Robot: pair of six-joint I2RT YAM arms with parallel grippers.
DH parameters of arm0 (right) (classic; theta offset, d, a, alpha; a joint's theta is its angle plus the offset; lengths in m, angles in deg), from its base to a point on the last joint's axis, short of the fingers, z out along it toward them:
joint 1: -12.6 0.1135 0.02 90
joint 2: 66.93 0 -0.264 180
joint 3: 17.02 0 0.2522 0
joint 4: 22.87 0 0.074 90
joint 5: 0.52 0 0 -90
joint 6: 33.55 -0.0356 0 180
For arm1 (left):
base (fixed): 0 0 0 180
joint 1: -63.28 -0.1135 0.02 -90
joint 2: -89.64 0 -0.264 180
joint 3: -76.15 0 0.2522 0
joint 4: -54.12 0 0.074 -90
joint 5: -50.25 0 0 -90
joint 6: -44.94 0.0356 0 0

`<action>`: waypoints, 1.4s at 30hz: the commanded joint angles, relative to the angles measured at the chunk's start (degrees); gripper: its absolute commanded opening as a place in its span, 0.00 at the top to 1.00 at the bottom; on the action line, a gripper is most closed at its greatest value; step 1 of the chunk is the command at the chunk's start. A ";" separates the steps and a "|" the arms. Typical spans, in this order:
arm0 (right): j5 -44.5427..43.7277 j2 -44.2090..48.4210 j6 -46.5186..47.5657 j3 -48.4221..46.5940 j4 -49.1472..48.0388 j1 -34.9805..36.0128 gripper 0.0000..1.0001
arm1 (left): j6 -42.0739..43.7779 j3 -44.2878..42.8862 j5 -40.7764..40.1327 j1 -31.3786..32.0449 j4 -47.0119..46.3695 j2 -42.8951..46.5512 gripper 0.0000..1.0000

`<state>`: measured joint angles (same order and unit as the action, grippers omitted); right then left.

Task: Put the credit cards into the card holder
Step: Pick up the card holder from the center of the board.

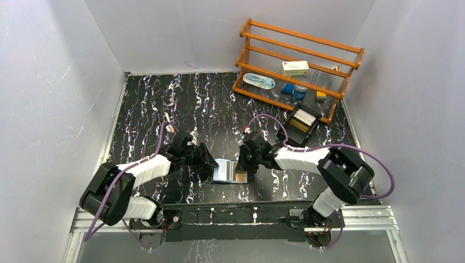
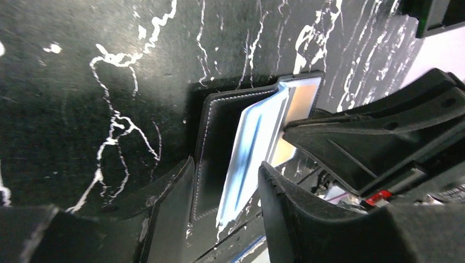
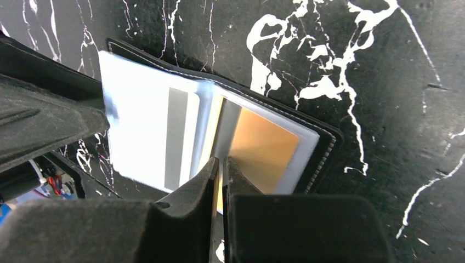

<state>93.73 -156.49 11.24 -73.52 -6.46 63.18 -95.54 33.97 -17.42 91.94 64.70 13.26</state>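
Loading the card holder (image 1: 229,171), by the look of things. Lies spread open on the table (image 1: 164,104), near centre, just beyond the arm bases and between the two wrists. Shows a white card (image 3: 178,129) with a grey stripe in the silvery left leaf and a tan-orange card (image 3: 266,148) on the right leaf, seemingly most of the way into its pocket.

Right gripper (image 3: 221,175): fingers almost together at the near edge of the tan-orange card, a sliver of orange in the slit between them, so apparently nipping that edge. Left gripper (image 2: 226,162): fingers well apart, one outside the black cover, the other against the inside of the silvery leaf. Bracketing the left half for certain; pressing on it or merely standing by, impossible to tell.

Next, probably: push the tan-orange card fully home along its pocket, flat and square to avoid buckling, with the left half steadied. Then release and fetch another from the black box (image 1: 318,118) at far right, apparently stocked with more.

Pose: both arms bent low over the table, forearms angled inward from left and right, wrists tipped down and nearly meeting over the card holder.
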 commanded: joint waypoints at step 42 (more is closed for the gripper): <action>-0.27 -0.57 -1.28 6.45 -4.14 0.12 0.86 | -3.76 5.71 12.97 3.75 -26.55 -2.99 0.92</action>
<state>94.82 -156.14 8.97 -69.21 -14.44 63.18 -100.63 40.28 -4.72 95.11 38.91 10.17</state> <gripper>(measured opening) 0.140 0.125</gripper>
